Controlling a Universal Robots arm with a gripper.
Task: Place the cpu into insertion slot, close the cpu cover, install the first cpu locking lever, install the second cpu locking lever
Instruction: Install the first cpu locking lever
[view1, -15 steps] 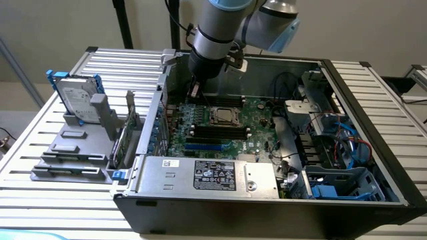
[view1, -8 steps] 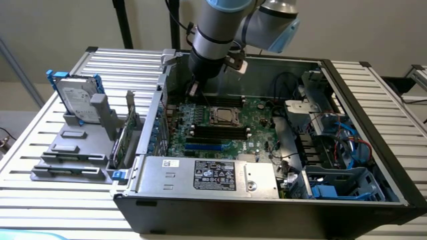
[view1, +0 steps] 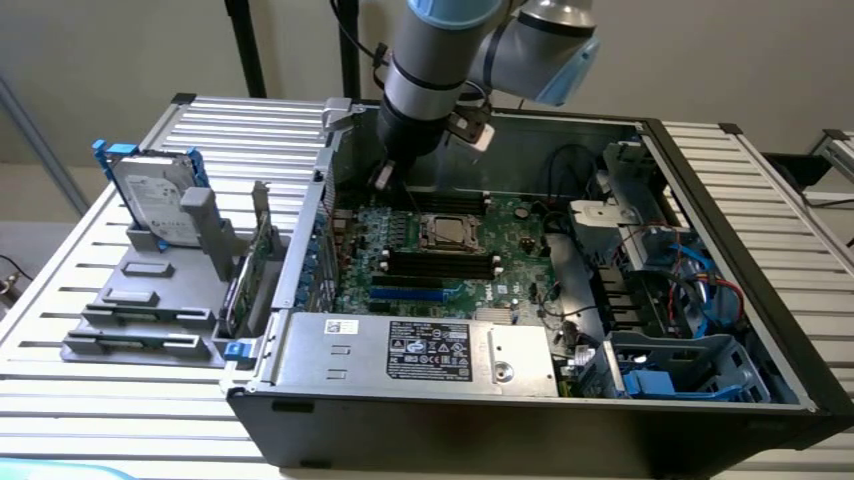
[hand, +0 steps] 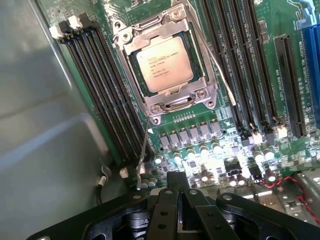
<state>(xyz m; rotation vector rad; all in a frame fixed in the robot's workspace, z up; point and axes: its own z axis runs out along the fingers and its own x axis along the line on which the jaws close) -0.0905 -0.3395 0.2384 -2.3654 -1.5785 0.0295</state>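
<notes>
Over a slatted worktop (view1: 67, 400) by a pale wall (view1: 107, 50), the hand (hand: 181, 186) hovers pinched together, seemingly empty, near the seated cpu (hand: 164, 64).

One cpu (hand: 164, 64), two locking levers (hand: 144, 150)

The black metal gripper (hand: 179, 176) is cut off by the frame edge behind its fingers (hand: 167, 210). Ahead of the fingers, the print on the pale tan-silver square cpu (hand: 164, 63) is too small for me to read. Off to one side of them, the long bright blue plastic slot (hand: 312, 70) runs out of frame. Far from them, I can't read the white paper label (view1: 430, 350).
</notes>
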